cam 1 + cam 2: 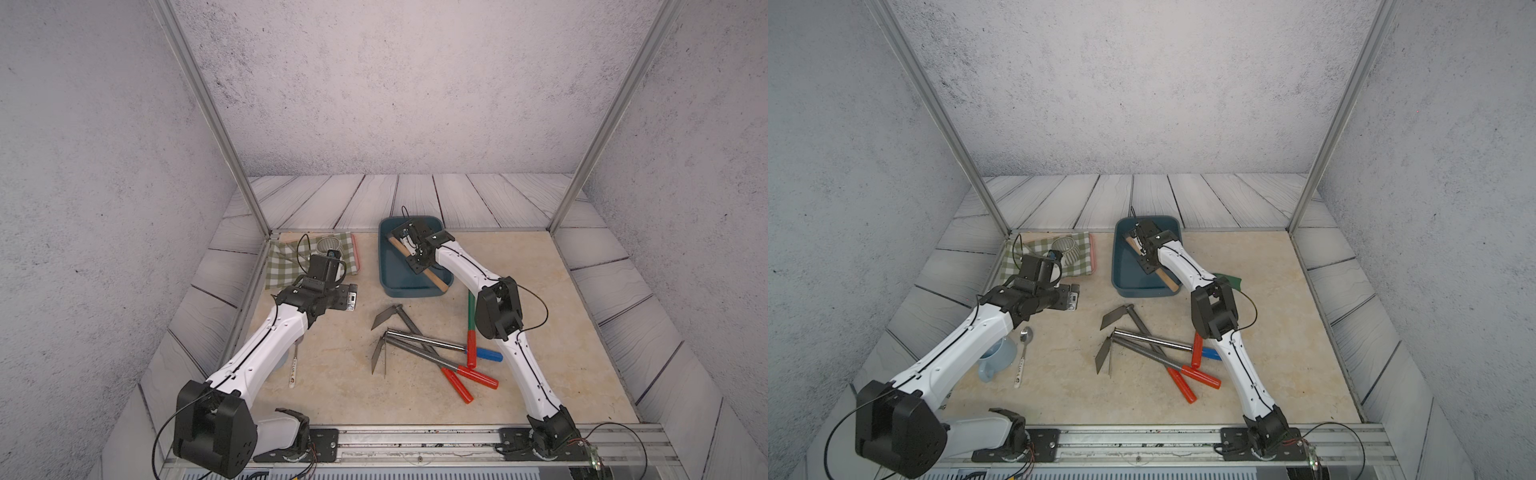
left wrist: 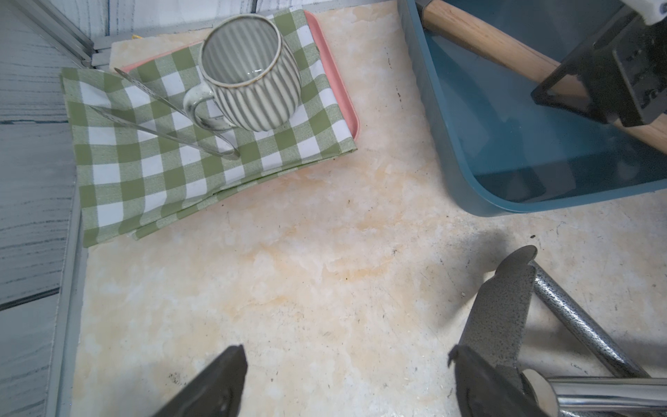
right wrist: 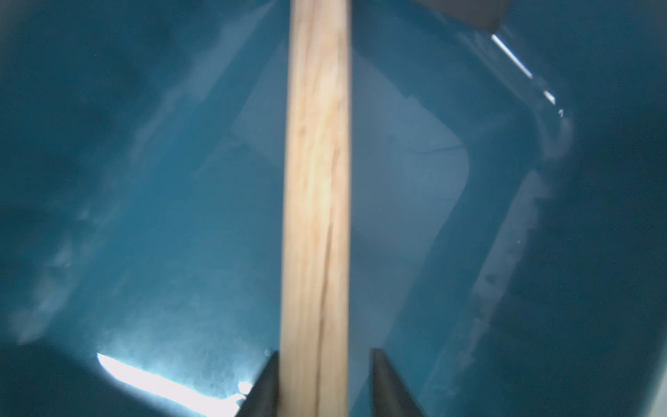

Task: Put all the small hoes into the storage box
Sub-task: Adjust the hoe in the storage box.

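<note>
A beige marbled table (image 1: 332, 399) carries a dark teal storage box (image 1: 388, 270) toward its back edge. The small hoe (image 1: 438, 279), with a pale wooden handle, lies diagonally inside the box, its handle end resting at the near rim. The right gripper (image 3: 325, 355) reaches into the box, jaws slightly parted either side of the handle, with a gap showing on one side. The left gripper (image 2: 346, 352) hangs wide apart above bare table, holding nothing.

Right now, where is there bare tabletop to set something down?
Widest: beige tabletop right of the right arm. Smaller: between green-checked cloth, dark teal plastic storage box and grey metal hoes. Crowded: the hoe pile, the cloth corner.
</note>
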`<control>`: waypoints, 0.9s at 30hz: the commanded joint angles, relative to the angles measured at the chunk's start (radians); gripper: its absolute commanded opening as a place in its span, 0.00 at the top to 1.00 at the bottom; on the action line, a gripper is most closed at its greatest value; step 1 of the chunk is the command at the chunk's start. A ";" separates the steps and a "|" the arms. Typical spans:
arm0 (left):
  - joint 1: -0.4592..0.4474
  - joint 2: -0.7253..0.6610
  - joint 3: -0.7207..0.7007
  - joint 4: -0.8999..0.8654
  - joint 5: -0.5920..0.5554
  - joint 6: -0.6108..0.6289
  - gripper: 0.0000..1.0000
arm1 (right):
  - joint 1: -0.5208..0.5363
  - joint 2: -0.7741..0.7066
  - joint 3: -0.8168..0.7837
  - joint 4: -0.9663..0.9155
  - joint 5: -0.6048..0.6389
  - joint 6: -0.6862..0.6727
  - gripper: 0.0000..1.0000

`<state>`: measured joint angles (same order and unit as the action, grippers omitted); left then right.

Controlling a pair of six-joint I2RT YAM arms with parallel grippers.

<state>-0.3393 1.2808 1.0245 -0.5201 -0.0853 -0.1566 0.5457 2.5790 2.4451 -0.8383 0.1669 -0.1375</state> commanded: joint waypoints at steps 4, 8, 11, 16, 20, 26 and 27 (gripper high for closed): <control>-0.013 0.007 -0.006 -0.020 -0.011 0.014 0.08 | -0.008 -0.055 -0.054 0.082 0.077 0.033 0.24; -0.014 0.011 -0.003 -0.023 -0.010 0.014 0.08 | -0.008 -0.144 -0.147 0.137 0.082 0.053 0.10; -0.017 0.009 -0.003 -0.022 -0.011 0.014 0.08 | -0.006 -0.208 -0.176 0.118 0.096 0.083 0.06; -0.017 0.010 -0.003 -0.019 -0.002 0.014 0.08 | -0.009 -0.432 -0.398 0.211 0.093 0.155 0.06; -0.018 0.005 -0.003 -0.015 0.013 0.014 0.08 | -0.010 -0.563 -0.510 0.192 0.121 0.225 0.06; -0.026 -0.011 -0.009 0.012 0.070 0.001 0.08 | -0.010 -0.678 -0.607 0.057 0.220 0.341 0.09; -0.032 -0.010 -0.007 0.015 0.074 -0.001 0.08 | -0.012 -0.696 -0.627 0.039 0.228 0.366 0.10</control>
<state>-0.3546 1.2835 1.0245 -0.5175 -0.0479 -0.1551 0.5392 1.9049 1.8664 -0.7025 0.3344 0.1360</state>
